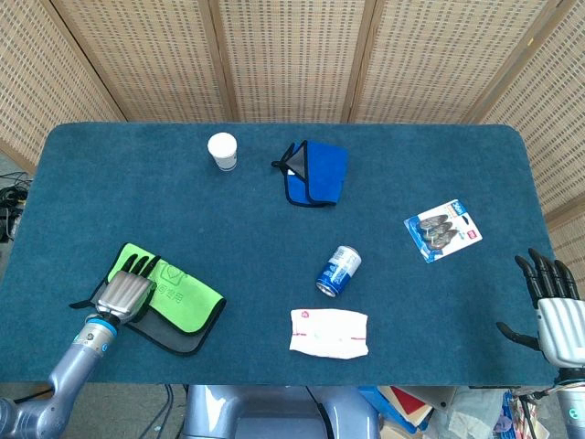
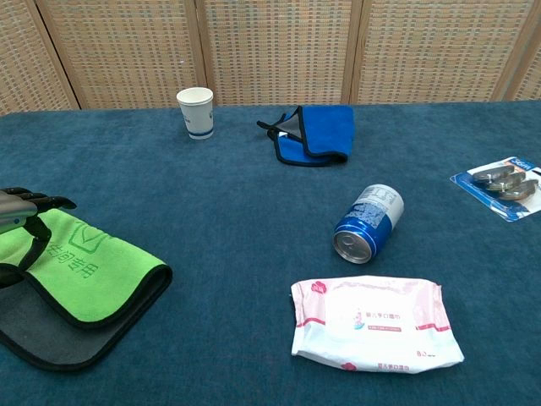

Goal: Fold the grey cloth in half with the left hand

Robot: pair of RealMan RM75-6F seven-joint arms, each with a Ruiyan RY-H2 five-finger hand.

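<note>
The grey cloth (image 1: 183, 326) lies at the near left of the table, doubled over so that its green underside (image 1: 179, 294) faces up. A strip of grey (image 2: 51, 337) still shows along the front edge in the chest view, below the green flap (image 2: 84, 269). My left hand (image 1: 123, 293) rests on the flap's left end and grips the black-trimmed edge there; the chest view shows the left hand (image 2: 20, 210) with its fingers curled over that edge. Off the table's near right corner, my right hand (image 1: 551, 309) is open, fingers spread, holding nothing.
A white paper cup (image 1: 222, 151) and a folded blue cloth (image 1: 315, 172) sit at the back. A blue can (image 1: 339, 271) lies on its side mid-table, with a wipes pack (image 1: 329, 332) in front of it. A blister pack (image 1: 443, 230) lies to the right.
</note>
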